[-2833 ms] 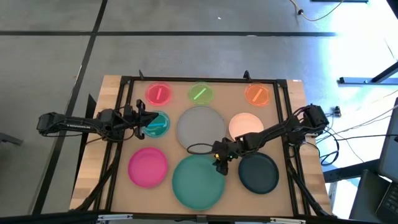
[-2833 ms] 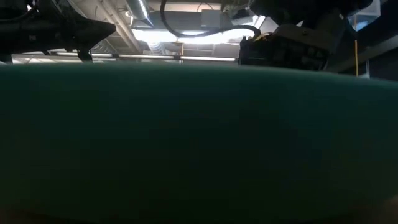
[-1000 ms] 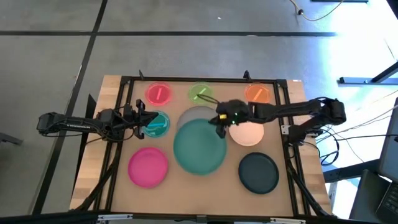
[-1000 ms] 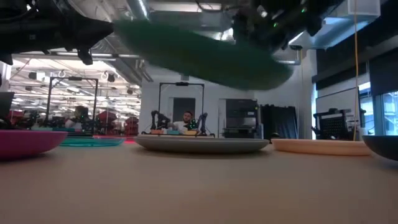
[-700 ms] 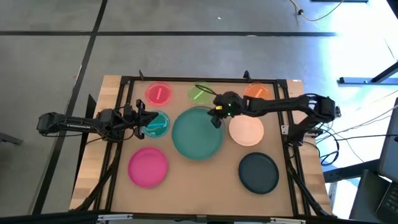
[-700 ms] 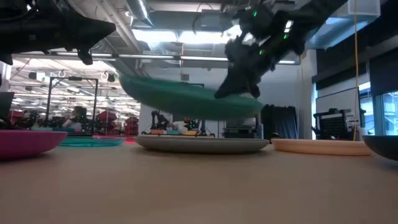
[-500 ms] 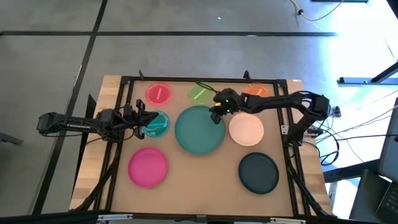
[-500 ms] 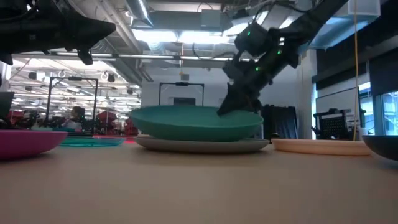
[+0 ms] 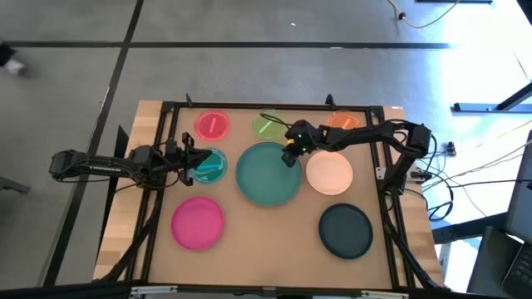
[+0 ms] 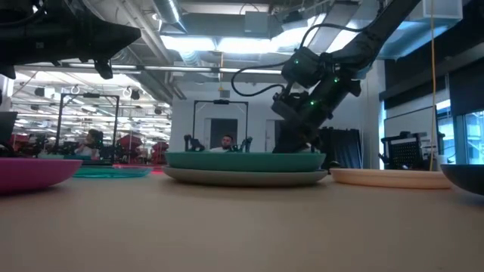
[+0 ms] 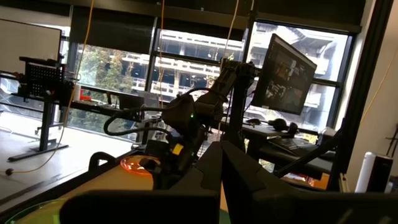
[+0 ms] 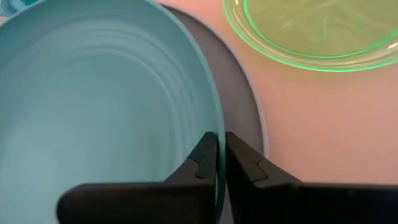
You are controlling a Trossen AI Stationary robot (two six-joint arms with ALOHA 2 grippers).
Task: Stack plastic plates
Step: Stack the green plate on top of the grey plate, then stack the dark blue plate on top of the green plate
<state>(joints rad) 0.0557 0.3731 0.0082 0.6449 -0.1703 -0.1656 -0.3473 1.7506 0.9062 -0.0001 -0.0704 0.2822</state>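
The large teal plate [image 9: 268, 173] lies level on the large grey plate [image 10: 246, 177], whose rim shows beside it in the right wrist view [image 12: 244, 93]. My right gripper [image 9: 289, 157] is shut on the teal plate's far-right rim. My left gripper [image 9: 190, 159] is shut and empty, held above the small translucent teal plate [image 9: 211, 167] at the table's left. The pink plate [image 9: 198, 223], cream plate [image 9: 330, 174] and dark plate [image 9: 346, 230] lie flat on the table. The small red plate [image 9: 213, 125], green plate [image 9: 268, 124] and orange plate [image 9: 342, 123] lie along the far edge. My right gripper pinches the teal plate's rim [image 12: 217, 149] at its far-right side, one finger [image 12: 200, 159] inside the plate and one outside. The fingers slant down from the table's far right. The plate sits level with its underside on the grey plate.
A black frame [image 9: 274, 105] runs around the work area. The cream plate [image 10: 386, 177] lies close to the right of the stack, and the green plate [image 12: 311, 31] just beyond my right gripper. Bare table shows in the near middle [image 9: 266, 249].
My right gripper has carried the large teal plate toward the far edge and down. The plate was lifted and tilted above the grey plate; now it lies level on the grey plate, with the gripper still shut on its rim.
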